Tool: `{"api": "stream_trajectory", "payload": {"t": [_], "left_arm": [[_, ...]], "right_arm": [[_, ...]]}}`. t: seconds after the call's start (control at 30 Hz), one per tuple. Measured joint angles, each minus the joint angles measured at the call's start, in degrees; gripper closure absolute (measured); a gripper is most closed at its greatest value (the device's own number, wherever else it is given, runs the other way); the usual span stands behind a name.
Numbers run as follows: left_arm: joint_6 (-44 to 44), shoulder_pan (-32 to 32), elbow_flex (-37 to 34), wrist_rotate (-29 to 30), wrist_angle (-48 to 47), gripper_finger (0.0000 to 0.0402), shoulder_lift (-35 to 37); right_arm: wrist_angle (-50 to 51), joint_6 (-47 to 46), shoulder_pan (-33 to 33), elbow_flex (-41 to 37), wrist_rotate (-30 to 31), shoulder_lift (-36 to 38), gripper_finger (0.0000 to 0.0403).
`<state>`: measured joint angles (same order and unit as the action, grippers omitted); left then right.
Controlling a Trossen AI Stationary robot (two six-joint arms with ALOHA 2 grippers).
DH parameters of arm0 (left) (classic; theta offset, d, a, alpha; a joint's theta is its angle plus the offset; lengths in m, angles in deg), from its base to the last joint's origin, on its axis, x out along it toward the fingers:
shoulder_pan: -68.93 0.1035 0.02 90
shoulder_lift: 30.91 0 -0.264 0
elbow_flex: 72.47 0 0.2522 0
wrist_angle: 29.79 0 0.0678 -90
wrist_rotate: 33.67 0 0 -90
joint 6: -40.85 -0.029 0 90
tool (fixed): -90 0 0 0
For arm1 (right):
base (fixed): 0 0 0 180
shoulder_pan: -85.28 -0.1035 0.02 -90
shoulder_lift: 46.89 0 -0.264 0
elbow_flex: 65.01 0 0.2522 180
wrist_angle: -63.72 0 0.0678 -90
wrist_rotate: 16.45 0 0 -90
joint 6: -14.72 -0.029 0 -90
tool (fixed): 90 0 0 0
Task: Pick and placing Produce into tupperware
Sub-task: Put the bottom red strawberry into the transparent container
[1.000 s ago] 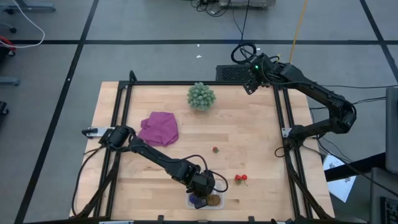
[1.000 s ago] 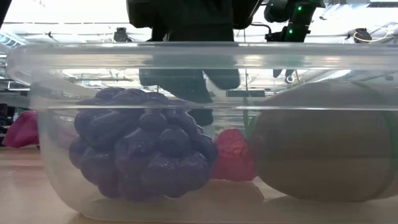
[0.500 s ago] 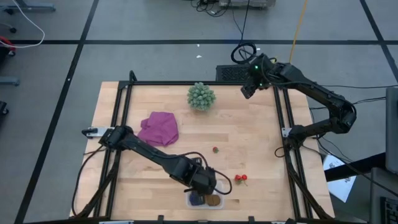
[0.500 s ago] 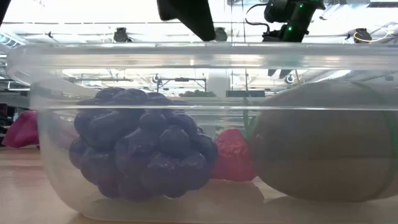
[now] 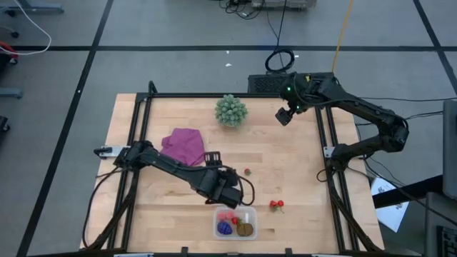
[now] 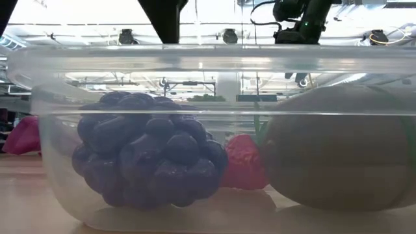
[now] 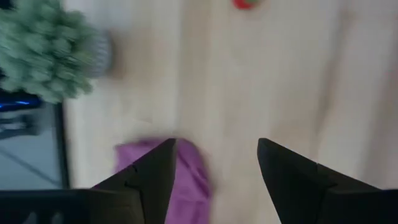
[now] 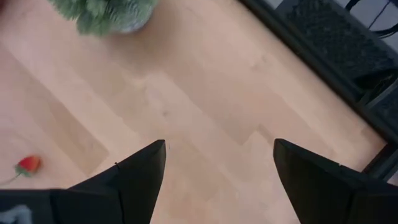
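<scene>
Overhead, the left gripper (image 5: 227, 191) hovers over bare table between the tupperware (image 5: 235, 224) and the cloth, while the right gripper (image 5: 283, 116) hangs near the bushy ball (image 5: 231, 110); two berries (image 5: 276, 205) lie loose. At table level, the grape cluster (image 6: 146, 156), a strawberry (image 6: 242, 161) and the kiwi (image 6: 338, 149) sit inside. Both wrist views show spread, empty jaws. Reaching for the stray berry (image 7: 246, 4), the left arm could clip the tub.

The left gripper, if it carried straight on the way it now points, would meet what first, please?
Probably the magenta cloth, which shows just past and between the open left gripper in its wrist view. The green bushy ball lies farther off and to one side. Depth is uncertain.
</scene>
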<state>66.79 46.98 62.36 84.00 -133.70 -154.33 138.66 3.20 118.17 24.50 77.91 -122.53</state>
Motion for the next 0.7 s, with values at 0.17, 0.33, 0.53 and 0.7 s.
{"api": "stream_trajectory", "payload": {"t": [0.17, 0.33, 0.53, 0.7], "left_arm": [[0.21, 1.76, -5.8, 4.3, 0.2, 0.0172, 2.42], [3.25, 3.77, -19.67, 4.12, 5.56, 0.0172, 9.12], [5.38, 5.8, -40.22, 2.28, 19.67, 0.0172, 22.38], [7.2, 7.18, -52.77, -0.23, 27.93, 0.0172, 32.18]], "right_arm": [[0.98, -2.83, -5.41, -1.39, 0.02, 0.04, 0.0112], [-1.5, -5.74, -12.49, -8.86, 0.0, 0.48, 0.0112], [-8.5, -8.93, -20.38, -20.74, -0.14, 0.38, 0.0112], [-13.98, -12.57, -26.63, -25.86, -3.24, 0.37, 0.0112]]}}
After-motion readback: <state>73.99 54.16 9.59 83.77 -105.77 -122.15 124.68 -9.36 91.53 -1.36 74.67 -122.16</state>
